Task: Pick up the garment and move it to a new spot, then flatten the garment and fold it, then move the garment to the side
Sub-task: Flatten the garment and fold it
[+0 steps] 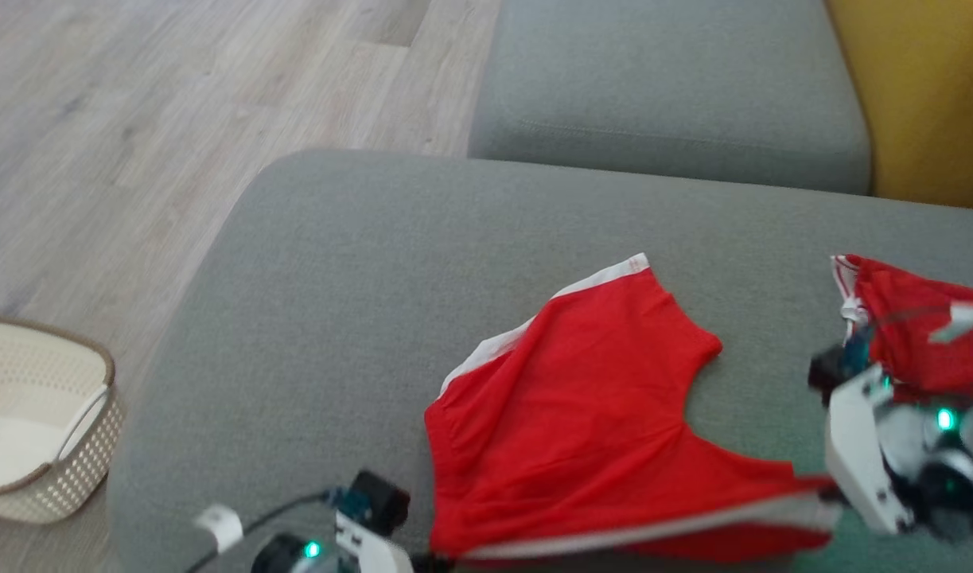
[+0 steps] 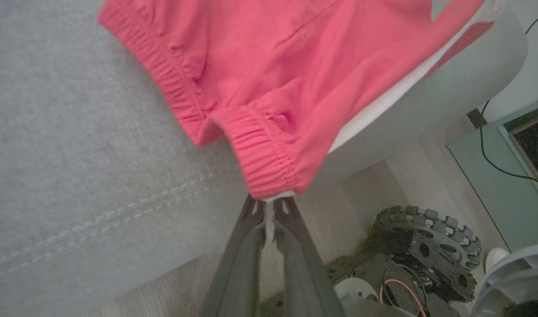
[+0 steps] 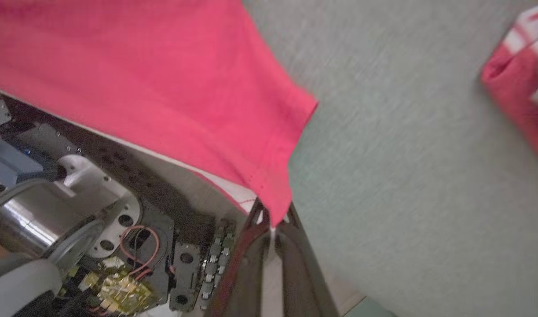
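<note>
No readable text, label or number anywhere.

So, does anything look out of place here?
The red shorts lie askew, their near edge hanging over the front of the sofa cushion; a second red garment sits crumpled at the right.

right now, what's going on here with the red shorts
The robot holds the shorts by two corners on the grey cushion. Its left gripper is shut on the elastic waistband at the cushion's near edge. Its right gripper is shut on a hem corner. The shorts lie mostly spread, not yet folded. Another red garment sits on the cushion to the right, and a basket stands on the floor at the left.
</note>
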